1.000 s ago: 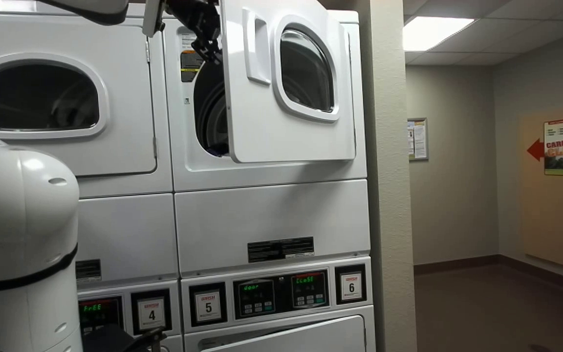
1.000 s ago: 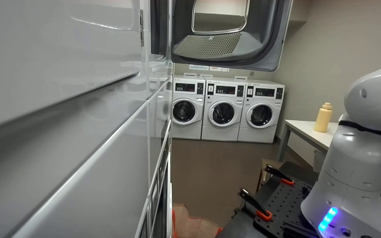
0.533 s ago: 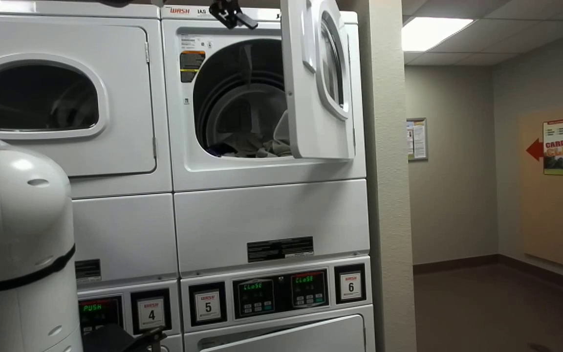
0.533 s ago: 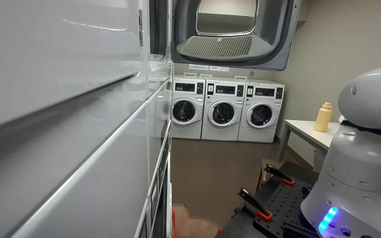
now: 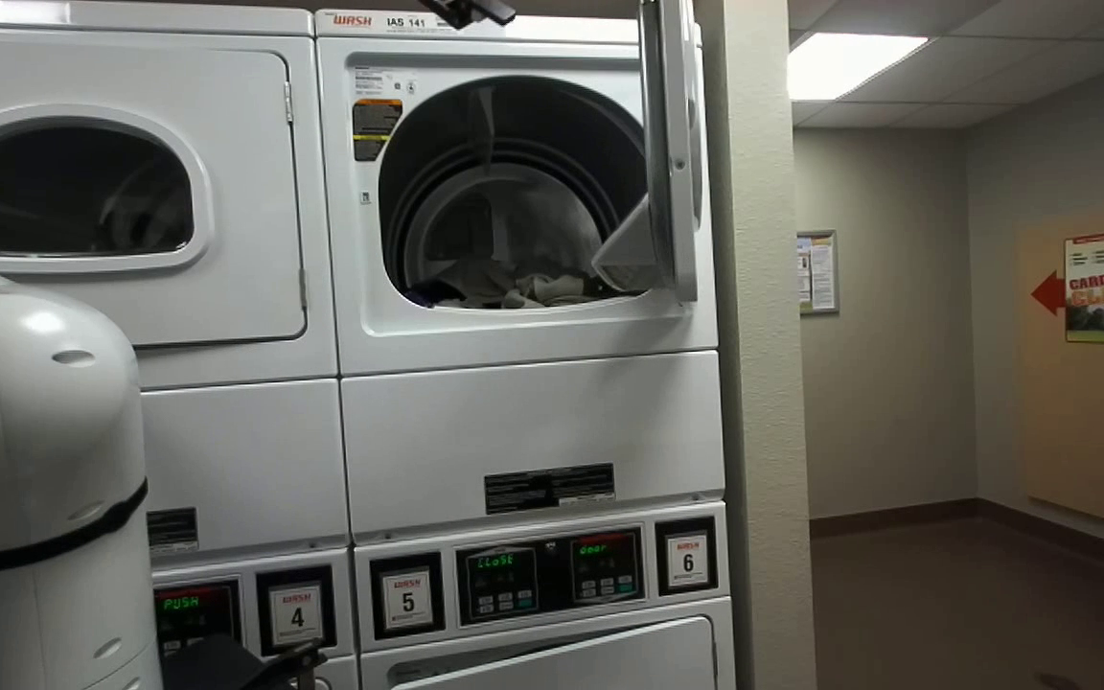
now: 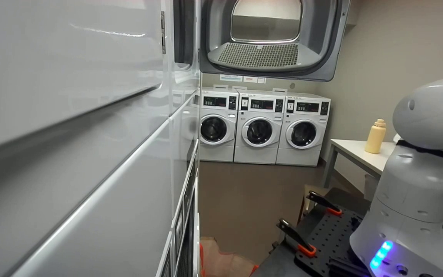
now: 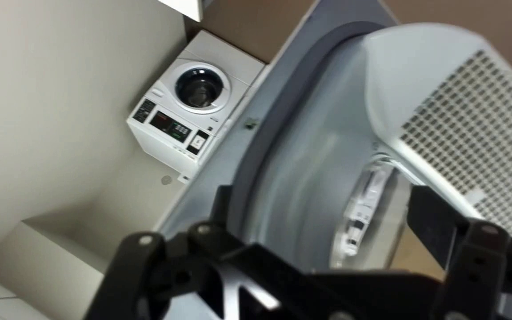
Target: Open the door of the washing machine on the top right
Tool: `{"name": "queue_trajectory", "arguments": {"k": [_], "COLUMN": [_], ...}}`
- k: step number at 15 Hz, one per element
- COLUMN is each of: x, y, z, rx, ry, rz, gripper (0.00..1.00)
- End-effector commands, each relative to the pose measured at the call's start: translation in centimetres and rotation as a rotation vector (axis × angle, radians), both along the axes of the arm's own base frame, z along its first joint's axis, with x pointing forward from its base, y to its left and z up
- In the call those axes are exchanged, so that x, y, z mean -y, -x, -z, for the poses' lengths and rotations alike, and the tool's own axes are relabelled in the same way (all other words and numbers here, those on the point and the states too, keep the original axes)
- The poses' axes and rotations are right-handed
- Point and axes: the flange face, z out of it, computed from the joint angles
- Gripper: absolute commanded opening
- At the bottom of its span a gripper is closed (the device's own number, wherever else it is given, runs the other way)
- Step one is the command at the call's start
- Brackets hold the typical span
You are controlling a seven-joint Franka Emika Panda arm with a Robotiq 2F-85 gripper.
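Nearest, in the wrist view, the jaws stand spread apart with nothing clamped between them. Next, the door [image 5: 678, 153] of the upper right machine [image 5: 514, 345], swung markedly wider within the last second, now shows almost edge-on in an exterior view, baring the drum [image 5: 518, 196] and its laundry [image 5: 504, 285]. I judge the opening essentially complete; only a clear withdrawal seems left. Farther off, the counter [image 6: 350, 146], its exposed corner well apart from the door, carries a yellow bottle [image 6: 375, 137] set in from the edge.
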Motion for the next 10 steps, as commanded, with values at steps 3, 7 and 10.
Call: {"name": "queue_trajectory", "arguments": {"k": [3,7,10], "x": [-10.5,-16.9,-19.1], "y": [-6.0,-9.5,-11.3], "z": [2.5,4.1,5.2], "rx": [-0.025,-0.07,-0.108], "ry": [-0.166,-0.252,-0.297], "rz": [-0.307,-0.55,-0.674], "gripper": [1.0,1.0,1.0]}}
